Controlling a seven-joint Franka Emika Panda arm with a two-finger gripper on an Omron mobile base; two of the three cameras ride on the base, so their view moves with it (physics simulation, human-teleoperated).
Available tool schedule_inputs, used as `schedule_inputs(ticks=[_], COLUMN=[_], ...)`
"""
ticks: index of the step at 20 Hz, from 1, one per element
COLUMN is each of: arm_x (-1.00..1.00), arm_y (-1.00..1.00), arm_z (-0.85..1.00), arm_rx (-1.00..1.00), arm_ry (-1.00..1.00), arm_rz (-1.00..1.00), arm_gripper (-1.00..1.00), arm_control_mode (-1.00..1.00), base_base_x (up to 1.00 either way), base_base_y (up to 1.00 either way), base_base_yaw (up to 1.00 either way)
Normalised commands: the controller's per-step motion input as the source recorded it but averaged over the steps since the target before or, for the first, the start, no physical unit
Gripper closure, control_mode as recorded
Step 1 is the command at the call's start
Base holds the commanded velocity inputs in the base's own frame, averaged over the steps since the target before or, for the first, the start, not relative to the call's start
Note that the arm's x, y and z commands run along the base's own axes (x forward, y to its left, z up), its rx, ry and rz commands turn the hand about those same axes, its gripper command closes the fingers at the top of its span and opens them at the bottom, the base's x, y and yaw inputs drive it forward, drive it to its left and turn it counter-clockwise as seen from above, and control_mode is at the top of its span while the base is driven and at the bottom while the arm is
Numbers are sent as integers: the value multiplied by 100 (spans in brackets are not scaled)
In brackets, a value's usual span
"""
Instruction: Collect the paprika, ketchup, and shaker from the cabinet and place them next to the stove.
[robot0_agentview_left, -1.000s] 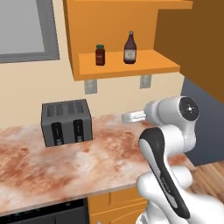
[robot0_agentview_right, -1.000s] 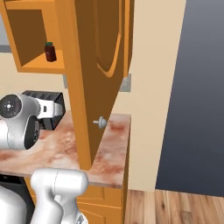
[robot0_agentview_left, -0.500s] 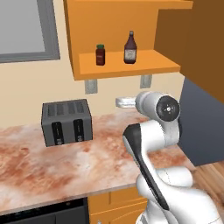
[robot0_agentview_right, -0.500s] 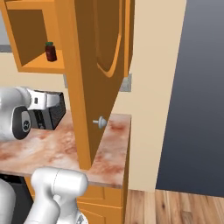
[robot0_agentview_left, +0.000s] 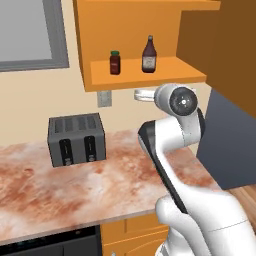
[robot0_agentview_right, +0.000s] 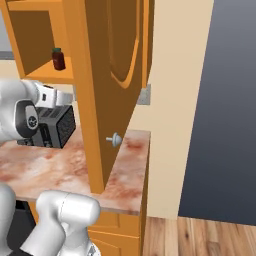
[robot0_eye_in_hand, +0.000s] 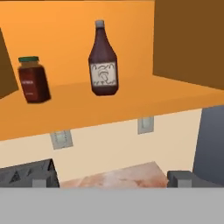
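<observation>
Gripper spread wide and empty, its two dark fingertips rising far apart at the bottom of the hand view, with only counter and wall between them. Raised off the worktop, below the floor of the cabinet, pointing toward the back wall; in the left base view just a pale stub of the hand poking out left of the big round wrist joint, right under the cabinet's front edge.

Straight ahead and above, on the cabinet floor: the ketchup, upright, tall, dark brownish-red, narrow neck with a greyish cap, white label bearing dark curling marks too blurred to read. Left of it and apart, the paprika, upright, squat dark-red jar with green lid, a red label with pale lines of writing too small to make out. Same pair in the left base view: paprika left, ketchup right, standing apart. Paprika also in the right base view, just left of the open cabinet door.

Under the cabinet, two grey wall outlets on the cream wall. Below, a mottled reddish stone counter carrying a dark grey four-slot toaster, well left of the arm.
</observation>
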Motion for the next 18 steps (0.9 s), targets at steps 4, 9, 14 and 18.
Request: schedule_inputs(ticks=[4,9,14,18], arm_x=[36,46,37,35], arm_y=[-20,-6,-2,-2], arm_z=[25,32,47,39], arm_rx=[3,2,1,2], arm_ry=[0,0,-5,-8], arm_rz=[-1,0,0,0], arm_gripper=[-100,-100,-100,-100], arm_control_mode=[-100,-100,-100,-100], base_base_x=[0,0,0,0], base_base_y=[0,0,0,0], base_base_yaw=[0,0,0,0])
